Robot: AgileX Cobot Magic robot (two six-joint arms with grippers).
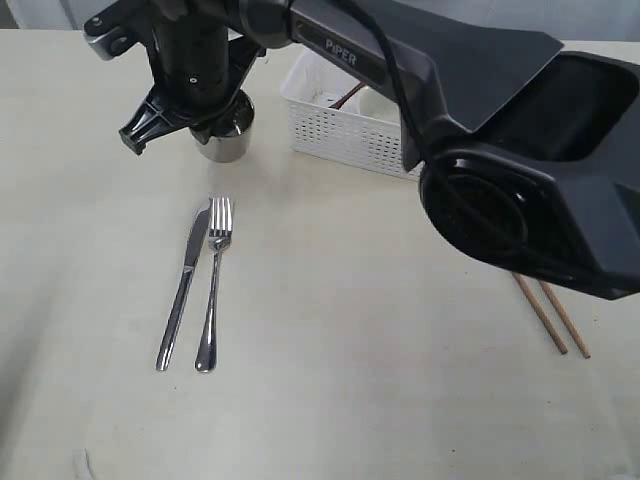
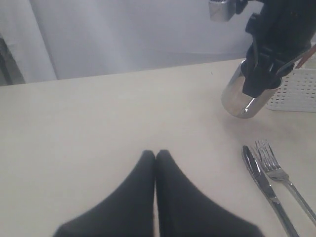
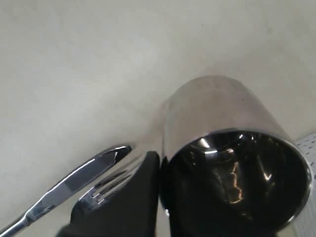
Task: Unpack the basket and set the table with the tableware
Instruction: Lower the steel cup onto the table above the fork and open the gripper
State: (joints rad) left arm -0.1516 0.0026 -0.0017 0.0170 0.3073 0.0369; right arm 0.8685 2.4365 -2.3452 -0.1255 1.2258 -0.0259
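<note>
While the right hand [image 1: 222, 108] grips the cup [image 1: 228, 135] by its rim, the step in hand is judged to be placing the cup on the desk [image 1: 350, 380], just beyond the tips of the knife [image 1: 185, 285] and fork [image 1: 213, 290]. The right arm reaches across the middle to the left side. In the right wrist view one finger [image 3: 140, 197] presses the outside of the cup wall. The other is hidden, probably inside the mouth. The pictures do not show whether the base touches the desk, and in the left wrist view the cup looks slightly tilted.

Recommended procedure:

1. Level the cup so that its base is parallel to the desk.
2. Lower it straight down and slowly. Polished steel is likely to slide or rock on a smooth top if one edge lands first.
3. Open the hand only after the base is fully seated, and only far enough to clear the rim.
4. Lift straight up. A sideways exit risks a finger dragging the wall and tipping the cup toward the knife and fork, which lie side by side near it.

The left hand [image 2: 156, 154] is closed on nothing, high over the desk and well apart from the cup. Leave it parked.

The basket [image 1: 345, 130] stands just to the right of the cup, with a bowl [image 1: 375, 102] and a spoon [image 1: 350, 95] inside. The chopsticks [image 1: 550, 315] lie on the desk to the right.
</note>
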